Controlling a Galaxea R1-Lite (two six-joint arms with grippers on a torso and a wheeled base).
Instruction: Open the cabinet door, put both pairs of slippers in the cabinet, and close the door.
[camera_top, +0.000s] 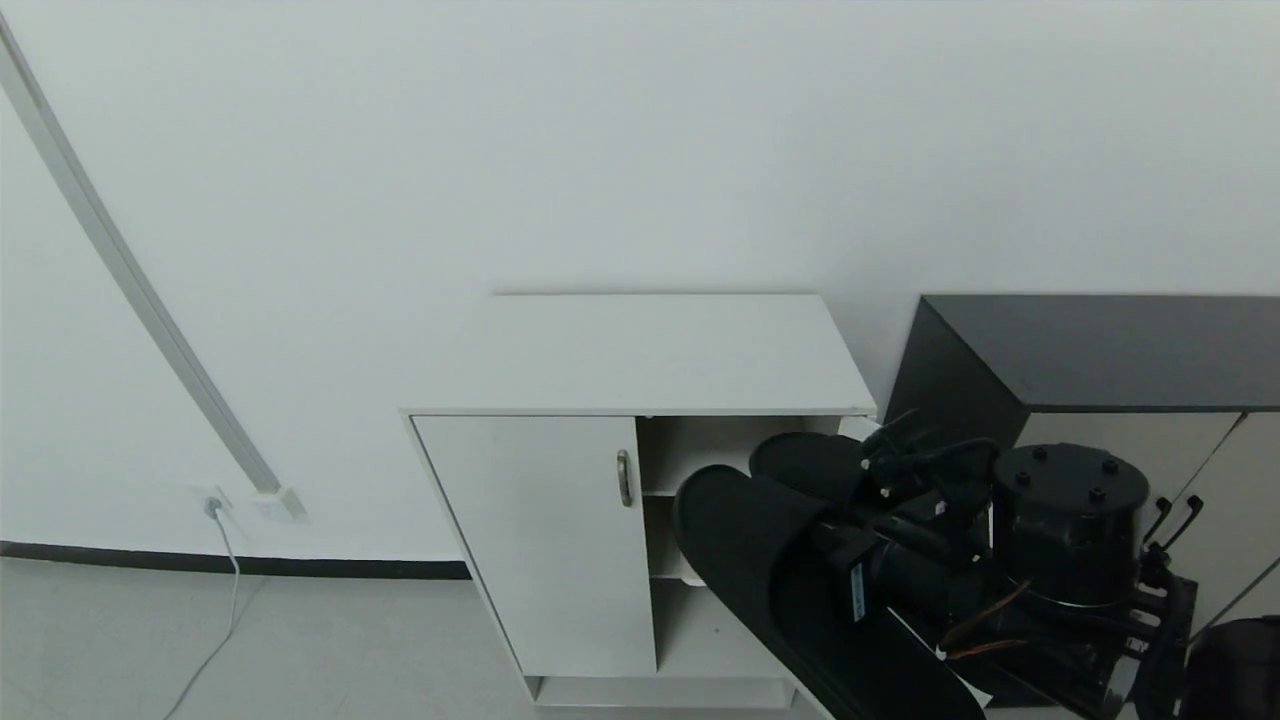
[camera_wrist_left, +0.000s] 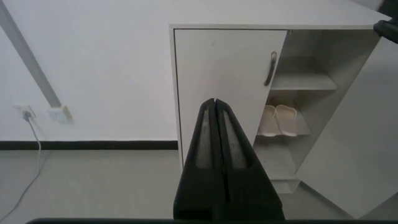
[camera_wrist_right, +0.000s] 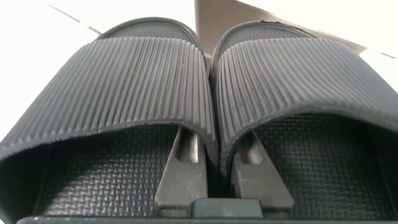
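A white cabinet (camera_top: 640, 350) stands against the wall, its left door (camera_top: 540, 540) closed with a metal handle (camera_top: 623, 478). Its right door (camera_wrist_left: 367, 137) is swung open. A cream pair of slippers (camera_wrist_left: 280, 120) lies on the middle shelf inside. My right gripper (camera_wrist_right: 216, 134) is shut on the black pair of slippers (camera_top: 750, 540), its fingers (camera_wrist_right: 180, 168) under the ribbed straps and pinching the two inner sides together. This pair hangs tilted in front of the open right half. My left gripper (camera_wrist_left: 215, 102) is shut and empty, facing the closed door from some way back.
A black cabinet (camera_top: 1100, 350) stands close beside the white one on the right. A wall socket (camera_top: 212, 503) with a trailing cable and a slanted conduit (camera_top: 130, 270) are on the left. Bare grey floor (camera_top: 250, 650) lies left of the cabinet.
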